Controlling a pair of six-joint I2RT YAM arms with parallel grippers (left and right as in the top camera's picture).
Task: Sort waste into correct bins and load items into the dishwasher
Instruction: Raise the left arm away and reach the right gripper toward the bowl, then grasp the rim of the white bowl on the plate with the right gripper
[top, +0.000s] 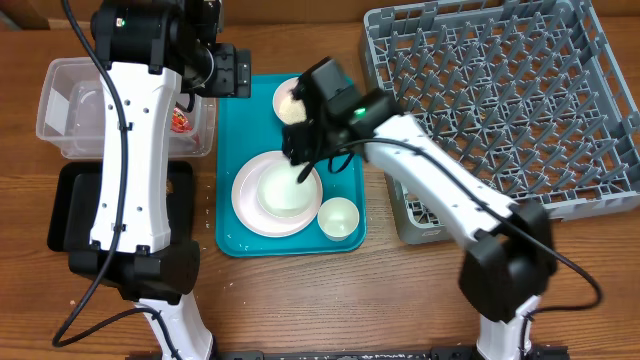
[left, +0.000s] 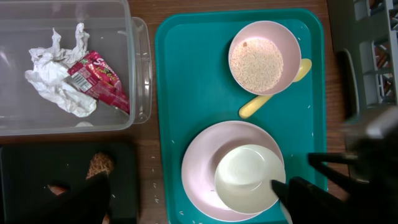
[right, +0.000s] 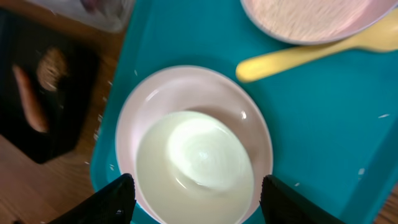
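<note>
writing: white printed patch on red shiny wrapper (left: 96, 81); too small to read
clear tub (left: 134, 62): far left, at the back; holds crumpled white paper (left: 50, 84), with red shiny wrapper lying against the paper's right side
black tray (left: 25, 168): just in front of clear tub; holds brown lump (left: 99, 165) and brown sausage (right: 28, 102), the two near each other
left gripper (top: 232, 70): hangs high between clear tub and teal tray; jaws wide apart, gripping nothing
teal tray (left: 186, 74): right of both bins, on wooden table (top: 300, 300); stray rice grains on it
rice bowl (left: 264, 31): back of teal tray; filled with white rice (left: 256, 64)
yellow spoon (left: 261, 106): lies slantwise on teal tray against the front right of rice bowl
plate (left: 199, 162): front of teal tray; carries empty bowl (left: 249, 177), set off-centre toward the right
right gripper (right: 198, 186): over empty bowl; jaws apart, not touching it
cup (top: 338, 217): front right corner of teal tray, just beside plate; upright
in the way: right arm (top: 440, 185) crosses the right edge of teal tray and covers part of dish rack
dish rack (top: 500, 100): far right; grey, grid of upright pegs
</note>
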